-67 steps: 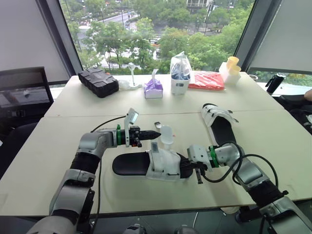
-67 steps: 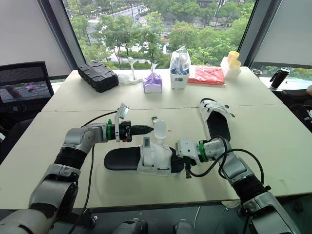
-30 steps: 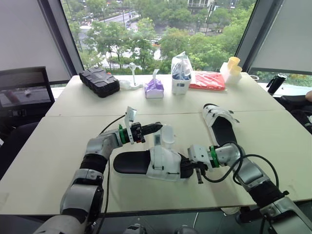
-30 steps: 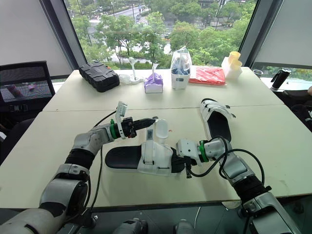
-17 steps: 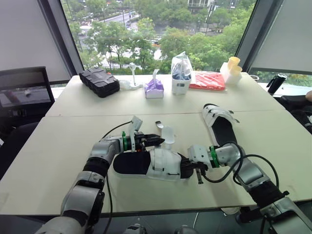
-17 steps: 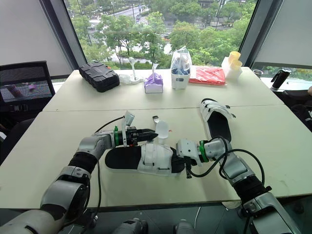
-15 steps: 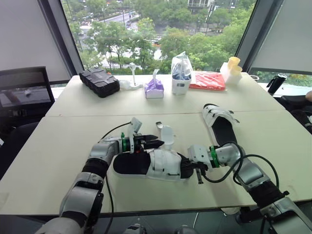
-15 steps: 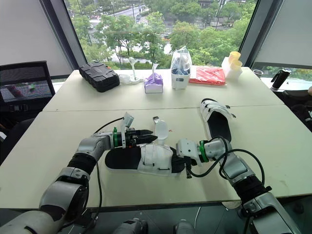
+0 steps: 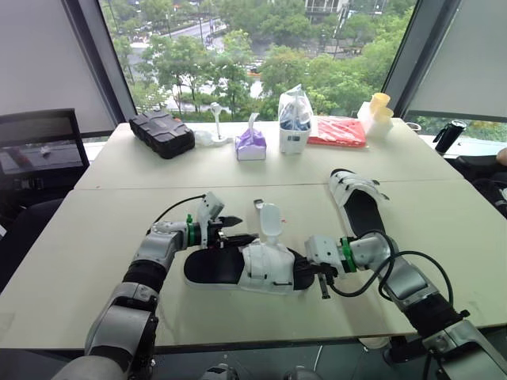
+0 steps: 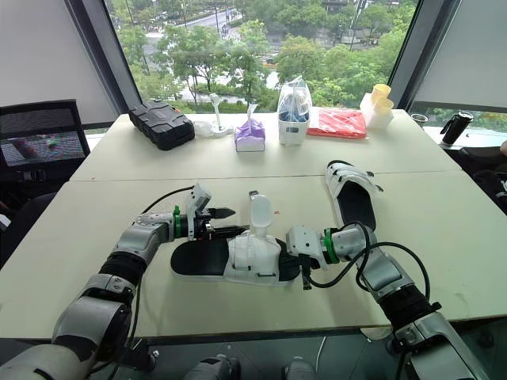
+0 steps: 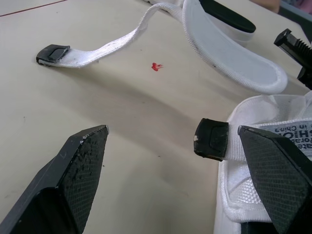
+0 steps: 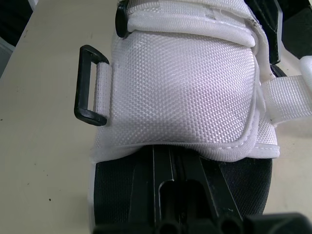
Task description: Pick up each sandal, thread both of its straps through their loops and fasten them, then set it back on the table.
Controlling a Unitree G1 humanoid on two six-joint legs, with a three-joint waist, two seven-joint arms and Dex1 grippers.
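Near sandal (image 9: 238, 269): lies flat on the table (image 9: 95, 237) in front of the robot, between the two grippers.
Long axis: runs left to right across the table, with the bare black footbed toward the robot's left and the white upper toward its right.
Straps: a wide white flap (image 9: 269, 220) stands up from the upper. A thin strap (image 11: 112, 44) with a black tip lies loose on the table beyond it. Another black-tipped strap end (image 11: 211, 139) sits just beside one left finger.
Loop (image 12: 88, 85): black, unthreaded, at one edge of the upper.
Left gripper (image 9: 236, 229): spread wide and holding nothing, low over the table at the far edge of the footbed.
Right gripper (image 9: 315, 269): shut, its fingertips tucked under the upper at the sandal's right end.
Second sandal (image 9: 360, 210): lies well apart to the right, its long axis running away from the robot, with white straps at the far end.
Hard to make out: which end of the near sandal is toe or heel. The sandal itself hides the right fingertips.
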